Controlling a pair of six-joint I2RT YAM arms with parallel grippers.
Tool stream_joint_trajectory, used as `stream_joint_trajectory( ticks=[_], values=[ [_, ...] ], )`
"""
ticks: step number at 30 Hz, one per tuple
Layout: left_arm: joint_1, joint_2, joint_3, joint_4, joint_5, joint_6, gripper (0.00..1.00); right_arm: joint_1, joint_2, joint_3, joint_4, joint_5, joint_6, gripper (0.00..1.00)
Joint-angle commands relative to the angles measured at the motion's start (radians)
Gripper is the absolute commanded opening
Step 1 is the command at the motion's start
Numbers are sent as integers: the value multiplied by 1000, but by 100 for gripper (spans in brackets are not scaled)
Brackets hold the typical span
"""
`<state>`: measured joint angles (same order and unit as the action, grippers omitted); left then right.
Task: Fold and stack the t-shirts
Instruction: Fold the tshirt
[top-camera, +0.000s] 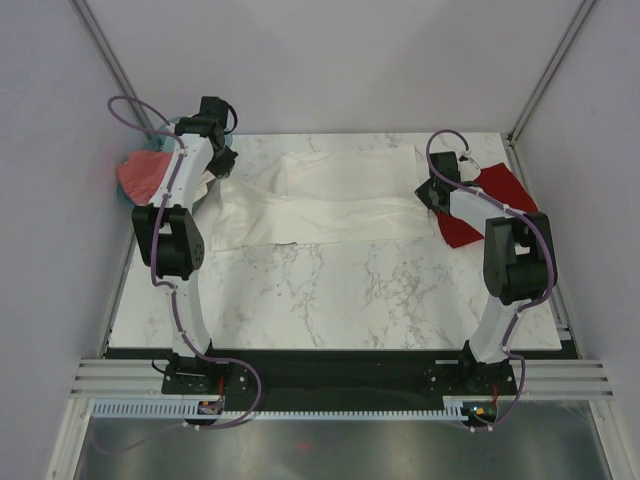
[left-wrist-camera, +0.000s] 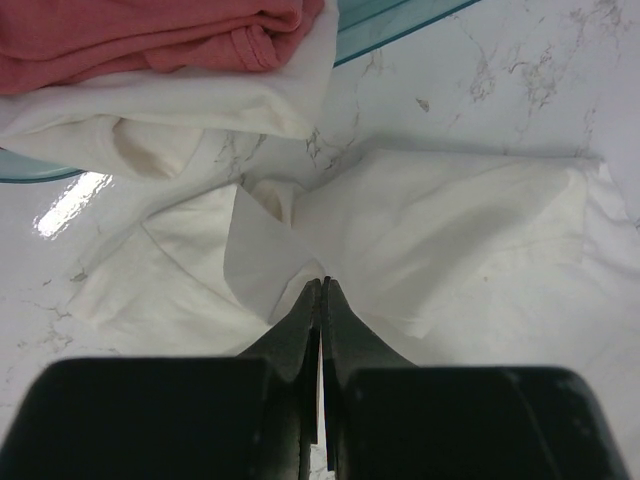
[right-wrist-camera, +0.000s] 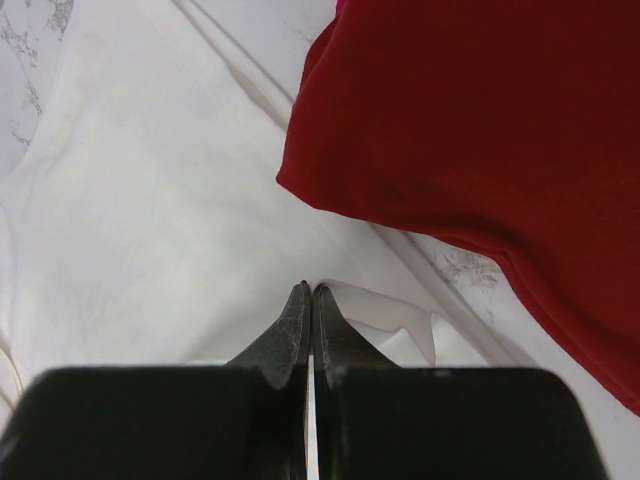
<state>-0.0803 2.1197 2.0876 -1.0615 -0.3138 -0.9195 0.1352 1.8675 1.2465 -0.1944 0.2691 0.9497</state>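
Pinching both ends of the white t-shirt (top-camera: 340, 195), which lies spread across the upper middle of the desk (top-camera: 330, 300), ready for a fold.

From where I stand, the left hand (left-wrist-camera: 322, 285) is closed tight on a puckered edge at the shirt's left end, just below the teal basket (left-wrist-camera: 400, 25) in the upper left, where a pinkish-red t-shirt (left-wrist-camera: 130, 35) sits on more white cloth. The right hand (right-wrist-camera: 310, 290) is likewise closed on the shirt's right end, close beside the dark red t-shirt (right-wrist-camera: 480, 120) at the upper right. To fold well, I reckon both hands should lift together and level so the cloth stays taut, carry the edge over evenly, and steer the right side clear of the red shirt so it is not dragged along.
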Motion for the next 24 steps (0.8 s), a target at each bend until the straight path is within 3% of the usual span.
stream_joint_trajectory(
  ticks=[1,11,17,18,20,22,24],
  values=[
    [1,-58,-6,-8,-36,-33,2,1,-7,28,29,22,15,0],
    [1,2,32,-9,-2,-33,2,-5,8,48,29,25,14,1],
    [1,28,48,-6,-1,-38,2,-5,41,65,36,15,11,6],
    [1,40,55,-6,8,-30,2,-5,45,74,36,9,6,9],
    [1,49,83,-6,24,-21,2,-5,53,82,39,-8,-14,26],
    [-3,49,101,-3,50,-2,9,-3,48,80,50,-16,-25,44],
    [-9,37,103,0,58,17,14,-3,30,61,58,-25,-42,52]
  ],
)
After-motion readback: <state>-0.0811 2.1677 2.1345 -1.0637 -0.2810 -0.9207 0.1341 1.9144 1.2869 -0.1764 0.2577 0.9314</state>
